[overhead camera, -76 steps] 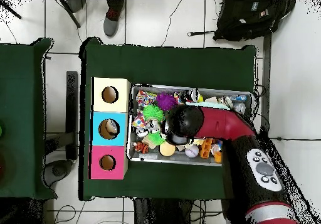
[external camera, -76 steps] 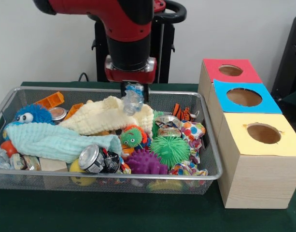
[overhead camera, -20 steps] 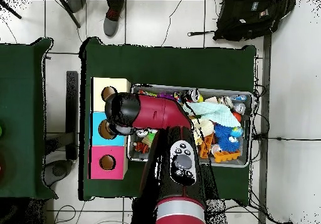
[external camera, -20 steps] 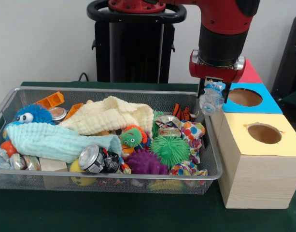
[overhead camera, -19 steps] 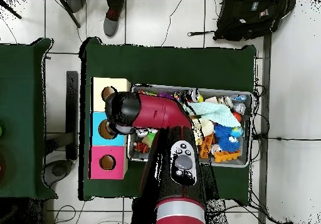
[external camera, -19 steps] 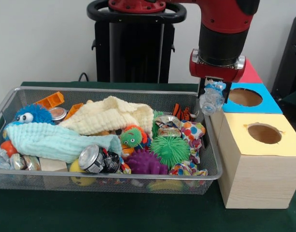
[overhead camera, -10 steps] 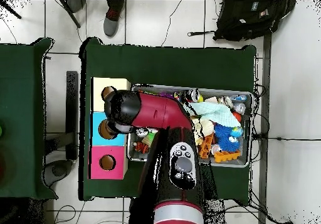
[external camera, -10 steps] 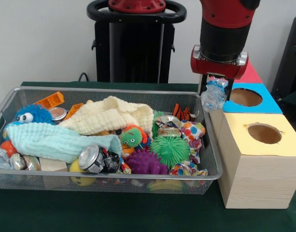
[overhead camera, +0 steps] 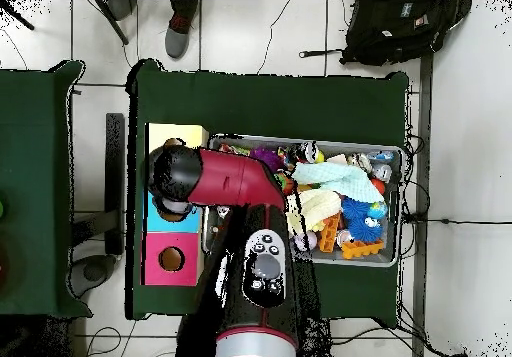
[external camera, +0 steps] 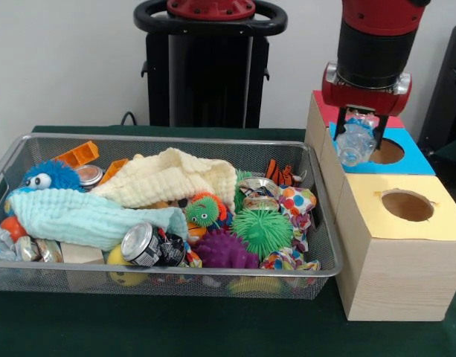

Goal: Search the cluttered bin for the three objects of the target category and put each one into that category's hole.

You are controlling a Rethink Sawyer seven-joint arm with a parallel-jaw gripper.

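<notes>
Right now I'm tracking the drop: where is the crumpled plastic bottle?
Front view, right side: the crumpled plastic bottle hangs in the gripper over the blue box, beside its hole.

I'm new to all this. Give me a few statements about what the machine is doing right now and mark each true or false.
1. The claw grips a crumpled clear plastic bottle. True.
2. The bottle hangs over the yellow-topped box. False: it hangs at the blue-topped box, beside its hole.
3. The three boxes stand in a row beside the wire basket. True.
4. The basket is nearly empty. False: it is crowded with toys, cloths and cans.
5. A green spiky ball lies in the basket next to a purple spiky ball. True.
6. The pale blue cloth hangs from the claw. False: it lies in the basket.
</notes>
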